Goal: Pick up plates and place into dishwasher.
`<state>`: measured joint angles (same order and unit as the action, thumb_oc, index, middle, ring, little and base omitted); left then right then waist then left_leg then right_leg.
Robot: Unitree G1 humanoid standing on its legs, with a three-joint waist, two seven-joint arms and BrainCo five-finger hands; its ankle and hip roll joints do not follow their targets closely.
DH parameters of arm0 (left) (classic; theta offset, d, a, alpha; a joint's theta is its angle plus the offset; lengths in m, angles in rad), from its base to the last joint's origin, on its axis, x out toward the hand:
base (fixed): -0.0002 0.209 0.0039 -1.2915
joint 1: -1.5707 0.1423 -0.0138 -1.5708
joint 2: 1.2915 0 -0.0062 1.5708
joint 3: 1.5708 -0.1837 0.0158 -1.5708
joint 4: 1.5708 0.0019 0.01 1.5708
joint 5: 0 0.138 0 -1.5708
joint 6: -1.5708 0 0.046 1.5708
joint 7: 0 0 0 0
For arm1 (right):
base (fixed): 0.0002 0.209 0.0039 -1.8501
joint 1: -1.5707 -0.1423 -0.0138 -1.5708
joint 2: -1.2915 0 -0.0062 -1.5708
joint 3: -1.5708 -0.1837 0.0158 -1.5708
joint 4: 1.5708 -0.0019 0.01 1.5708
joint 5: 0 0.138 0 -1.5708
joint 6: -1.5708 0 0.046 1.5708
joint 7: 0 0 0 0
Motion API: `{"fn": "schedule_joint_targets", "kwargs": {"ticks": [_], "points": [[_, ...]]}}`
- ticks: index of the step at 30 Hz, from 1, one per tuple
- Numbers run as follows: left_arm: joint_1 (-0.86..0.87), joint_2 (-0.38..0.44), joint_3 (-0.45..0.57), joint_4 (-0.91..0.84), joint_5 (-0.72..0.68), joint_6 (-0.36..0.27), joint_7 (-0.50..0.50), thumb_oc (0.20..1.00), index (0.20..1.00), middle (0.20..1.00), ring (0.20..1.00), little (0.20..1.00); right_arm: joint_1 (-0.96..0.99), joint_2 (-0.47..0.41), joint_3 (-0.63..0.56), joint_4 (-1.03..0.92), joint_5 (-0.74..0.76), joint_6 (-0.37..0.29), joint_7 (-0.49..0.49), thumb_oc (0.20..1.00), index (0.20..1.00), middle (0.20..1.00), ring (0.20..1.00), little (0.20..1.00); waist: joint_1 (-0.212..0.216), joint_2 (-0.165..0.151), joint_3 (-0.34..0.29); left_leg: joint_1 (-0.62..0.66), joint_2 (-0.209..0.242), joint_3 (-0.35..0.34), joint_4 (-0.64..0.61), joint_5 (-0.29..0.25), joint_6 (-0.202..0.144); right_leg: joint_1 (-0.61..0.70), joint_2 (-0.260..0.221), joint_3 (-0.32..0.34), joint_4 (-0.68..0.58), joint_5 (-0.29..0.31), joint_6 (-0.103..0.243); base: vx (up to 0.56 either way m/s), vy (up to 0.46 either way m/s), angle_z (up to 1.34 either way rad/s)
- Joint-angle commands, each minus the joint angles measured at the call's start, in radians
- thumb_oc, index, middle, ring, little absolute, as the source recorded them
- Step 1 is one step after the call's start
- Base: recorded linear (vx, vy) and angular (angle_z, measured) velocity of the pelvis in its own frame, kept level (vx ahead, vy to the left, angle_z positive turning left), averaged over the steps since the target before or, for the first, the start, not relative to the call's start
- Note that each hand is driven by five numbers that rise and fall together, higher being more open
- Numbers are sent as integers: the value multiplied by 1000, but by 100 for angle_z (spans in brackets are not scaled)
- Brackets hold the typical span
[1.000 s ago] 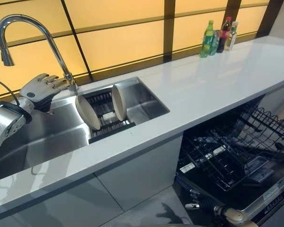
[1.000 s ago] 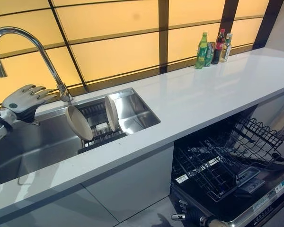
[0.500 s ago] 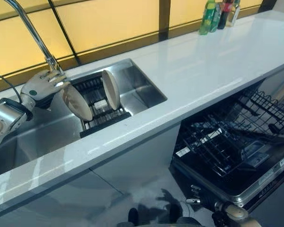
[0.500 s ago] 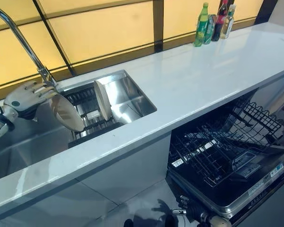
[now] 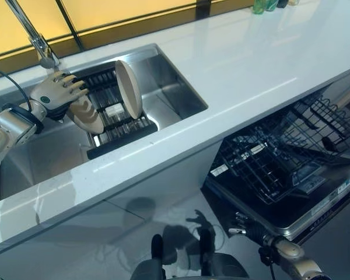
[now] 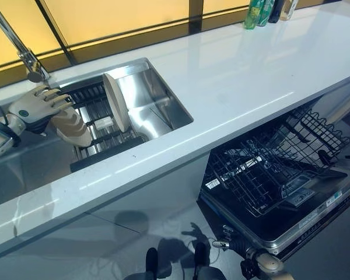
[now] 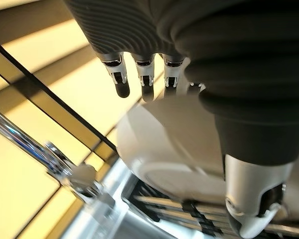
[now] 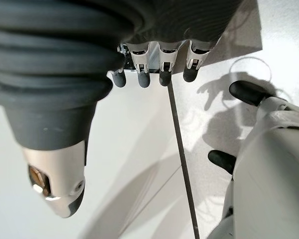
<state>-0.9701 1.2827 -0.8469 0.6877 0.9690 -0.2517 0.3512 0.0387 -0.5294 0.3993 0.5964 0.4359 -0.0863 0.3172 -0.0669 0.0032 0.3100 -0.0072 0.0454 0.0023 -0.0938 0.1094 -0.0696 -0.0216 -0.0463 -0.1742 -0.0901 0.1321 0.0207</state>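
Two beige plates stand on edge in the black dish rack [image 5: 118,119] inside the steel sink [image 5: 175,87]. The nearer plate [image 5: 90,116] leans toward my left hand [image 5: 55,94], whose straight fingers lie spread over its upper rim. In the left wrist view that plate [image 7: 164,149] sits between the fingers and the thumb [image 7: 254,194], which is not closed on it. The second plate [image 5: 128,88] stands upright to the right, untouched. My right hand [image 8: 57,169] hangs relaxed and empty over the floor, low by the open dishwasher [image 5: 280,198].
The dishwasher's lower black wire rack [image 5: 268,169] is pulled out below the white counter [image 5: 251,52]. A chrome faucet [image 5: 38,41] rises just behind my left hand. Bottles [image 6: 262,10] stand at the counter's far right end.
The camera has tilted downward. My left hand has come down from beside the faucet onto the nearer plate's rim.
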Motion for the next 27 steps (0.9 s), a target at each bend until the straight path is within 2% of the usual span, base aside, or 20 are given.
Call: {"fn": "schedule_joint_targets", "kwargs": {"ticks": [1,10,11,12,13,20,27], "points": [[-147,1,6,69,2,17,-36,1000,1000,1000,1000,1000,-49,7,-26,-34,44,-62,-15,1000,1000,1000,1000,1000,-5,-21,42,-36,-79,76,15,-62,88,-62,-27,62,62,-13,119,0,0,0],[-163,-5,-20,84,-1,24,-150,1000,1000,1000,1000,1000,-59,17,-50,-48,62,-76,-27,1000,1000,1000,1000,1000,-5,-32,59,-48,-81,79,15,-60,90,-78,-29,56,67,-6,124,-29,-10,0],[-163,-5,-21,85,-4,23,-154,752,752,752,752,752,-59,16,-51,-51,68,-80,-28,1000,1000,1000,1000,1000,-5,-32,58,-48,-81,79,15,-60,90,-78,-30,55,66,-6,125,0,0,0],[-162,-5,-21,87,-6,23,-149,241,241,241,241,241,-58,16,-51,-53,74,-83,-29,1000,1000,1000,1000,1000,-5,-32,58,-48,-82,79,15,-61,90,-77,-30,54,66,-6,125,0,0,0],[-163,-3,-21,85,-15,23,-144,200,200,200,200,200,-58,17,-55,-60,78,-84,-28,1000,1000,1000,1000,1000,-5,-32,58,-46,-82,79,15,-61,90,-77,-30,53,66,-5,125,0,0,0],[-161,4,-13,78,-19,-13,-119,200,200,200,200,200,-38,17,-76,-90,71,-89,-28,1000,1000,1000,1000,1000,-7,-14,34,-27,-90,79,13,-65,87,-60,-37,40,64,-10,127,0,0,0],[-97,18,24,60,-26,-26,-100,200,200,200,200,200,-15,7,-91,-124,69,-83,-36,1000,1000,1000,1000,1000,-14,7,-17,11,-96,81,10,-77,81,-19,-43,29,50,-21,122,24,0,0]]}}
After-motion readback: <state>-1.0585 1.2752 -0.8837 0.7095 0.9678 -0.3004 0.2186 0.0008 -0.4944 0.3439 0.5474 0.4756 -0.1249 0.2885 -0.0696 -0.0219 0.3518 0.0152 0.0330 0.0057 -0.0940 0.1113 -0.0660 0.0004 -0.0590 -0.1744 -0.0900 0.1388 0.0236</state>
